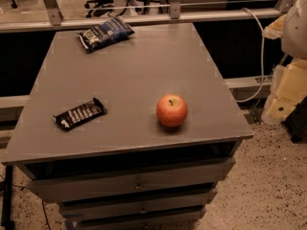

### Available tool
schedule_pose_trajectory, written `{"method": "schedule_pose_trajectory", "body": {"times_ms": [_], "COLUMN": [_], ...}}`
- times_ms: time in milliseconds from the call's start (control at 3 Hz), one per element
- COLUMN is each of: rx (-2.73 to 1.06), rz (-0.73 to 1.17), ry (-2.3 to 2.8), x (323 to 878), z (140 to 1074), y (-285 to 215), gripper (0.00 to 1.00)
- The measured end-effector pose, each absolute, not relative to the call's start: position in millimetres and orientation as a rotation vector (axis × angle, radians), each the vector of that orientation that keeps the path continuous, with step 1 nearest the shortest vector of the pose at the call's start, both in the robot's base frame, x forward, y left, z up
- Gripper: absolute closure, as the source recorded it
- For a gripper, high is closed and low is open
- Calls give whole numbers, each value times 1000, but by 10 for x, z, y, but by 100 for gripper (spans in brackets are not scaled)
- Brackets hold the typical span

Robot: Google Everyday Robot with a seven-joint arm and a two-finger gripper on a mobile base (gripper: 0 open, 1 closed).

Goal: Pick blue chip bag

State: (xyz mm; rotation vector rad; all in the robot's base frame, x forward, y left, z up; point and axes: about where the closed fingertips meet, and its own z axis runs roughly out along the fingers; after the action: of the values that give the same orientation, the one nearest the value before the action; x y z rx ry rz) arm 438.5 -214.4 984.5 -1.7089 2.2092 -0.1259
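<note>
The blue chip bag point(105, 33) lies flat at the far left corner of the grey table point(129, 71); it is dark blue with white lettering. My gripper point(284, 92) shows as pale cream parts at the right edge of the view. It hangs beyond the table's right side, far from the bag, under the white arm point(295, 25). It holds nothing that I can see.
A red apple point(171, 110) stands near the front right of the table. A black candy bar wrapper point(80, 114) lies at the front left. The table has drawers point(136, 183) below. A white cable point(261, 51) hangs at the right, and a rail point(144, 18) runs behind.
</note>
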Motion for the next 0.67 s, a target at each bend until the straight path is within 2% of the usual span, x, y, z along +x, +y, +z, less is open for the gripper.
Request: {"method": "schedule_pose_trajectory", "body": {"times_ms": [667], "rx": [-1708], "rz": [-90], "ry": [2180], "x": [4451], "z": [9812], "y": [-2072], "gripper": [0]}}
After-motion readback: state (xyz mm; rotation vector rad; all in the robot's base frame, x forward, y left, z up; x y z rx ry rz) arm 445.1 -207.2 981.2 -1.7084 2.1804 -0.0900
